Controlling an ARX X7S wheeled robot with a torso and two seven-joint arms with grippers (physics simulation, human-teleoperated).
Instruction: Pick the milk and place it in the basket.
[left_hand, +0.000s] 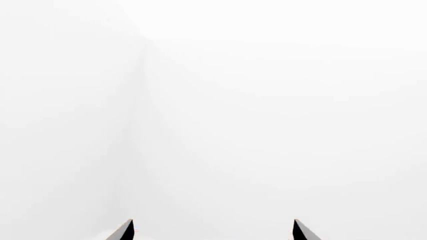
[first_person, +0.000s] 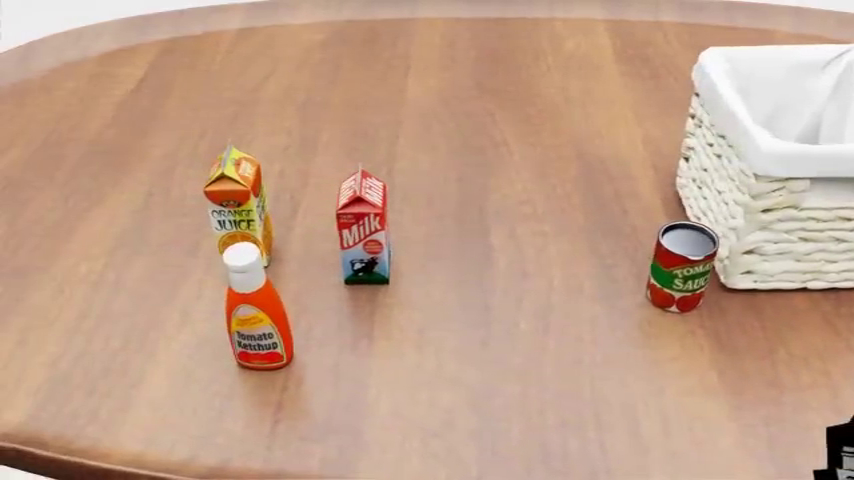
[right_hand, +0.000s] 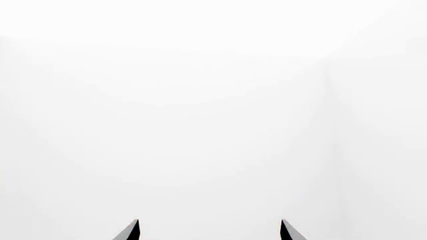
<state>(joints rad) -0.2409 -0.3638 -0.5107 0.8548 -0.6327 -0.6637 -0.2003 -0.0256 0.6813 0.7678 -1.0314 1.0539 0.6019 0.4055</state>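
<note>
Head view: round wooden table (first_person: 534, 150) fills the frame. The milk (first_person: 363, 229) stands upright left of centre, red gable top, white and blue sides, dark base on the wood. Nothing touches it.

To its left the orange juice carton (first_person: 238, 205) stands upright, well clear of the milk. Just in front of the juice, nearer to me, is the tomato ketchup bottle (first_person: 255, 312), white cap, upright; it overlaps the juice's lower edge in this view, so I cannot tell whether they touch.

The basket (first_person: 747, 220) sits at the right edge of the frame, woven cream wall, white liner (first_person: 787, 110) folded over the rim, partly cut off by the frame. The tomato sauce can (first_person: 682, 267) stands upright just beside the basket's near left corner; I cannot tell whether they touch. Milk and basket are well apart, with bare wood between.

Left wrist view: the left gripper (left_hand: 213, 231) shows two dark fingertips (left_hand: 125, 231) spread wide with nothing between them, facing only plain white background.

Right wrist view: the right gripper (right_hand: 209, 231) likewise, fingertips (right_hand: 130, 231) apart, holding nothing, white background.

Head view, bottom right corner: a small dark piece of the robot (first_person: 838, 455) shows; I cannot tell which part. Neither gripper is near the milk.
</note>
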